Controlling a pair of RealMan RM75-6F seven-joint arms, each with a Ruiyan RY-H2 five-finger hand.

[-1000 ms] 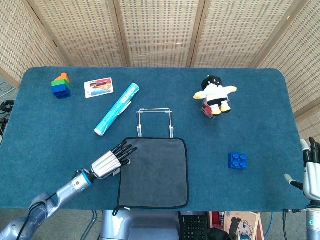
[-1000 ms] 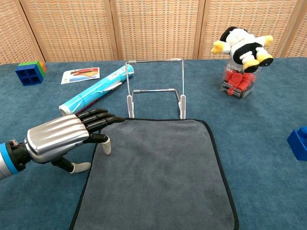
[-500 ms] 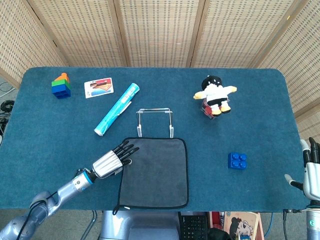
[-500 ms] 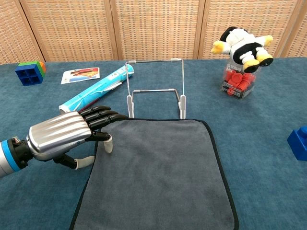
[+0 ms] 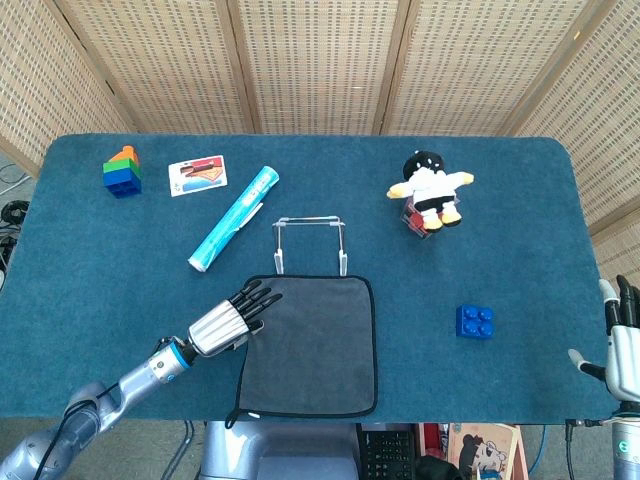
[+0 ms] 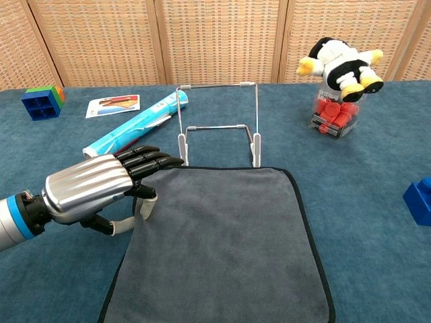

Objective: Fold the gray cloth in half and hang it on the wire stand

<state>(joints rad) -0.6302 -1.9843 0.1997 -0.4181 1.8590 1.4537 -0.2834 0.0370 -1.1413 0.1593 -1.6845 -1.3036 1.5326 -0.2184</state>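
Note:
The gray cloth [image 5: 315, 345] [image 6: 222, 249] lies flat and unfolded on the blue table near its front edge. Just behind its far edge stands the wire stand [image 5: 310, 219] [image 6: 217, 126], bare. My left hand [image 5: 228, 322] [image 6: 101, 188] is at the cloth's left edge near the far-left corner. Its fingers are stretched over that corner, and the thumb is down at the hem. I cannot see a firm grip on the cloth. My right hand [image 5: 622, 345] stays at the table's front right corner, fingers apart and holding nothing, far from the cloth.
A teal roll [image 5: 233, 232] [image 6: 131, 131] lies left of the stand, with a card [image 5: 197, 175] and stacked blocks [image 5: 122, 171] beyond it. A penguin plush on a red-filled box [image 5: 430, 185] [image 6: 340, 64] stands at the back right. A blue brick [image 5: 475, 321] sits right of the cloth.
My left hand has crept right and forward, bringing its fingers further over the cloth's far-left corner. The cloth and the right hand have not moved.

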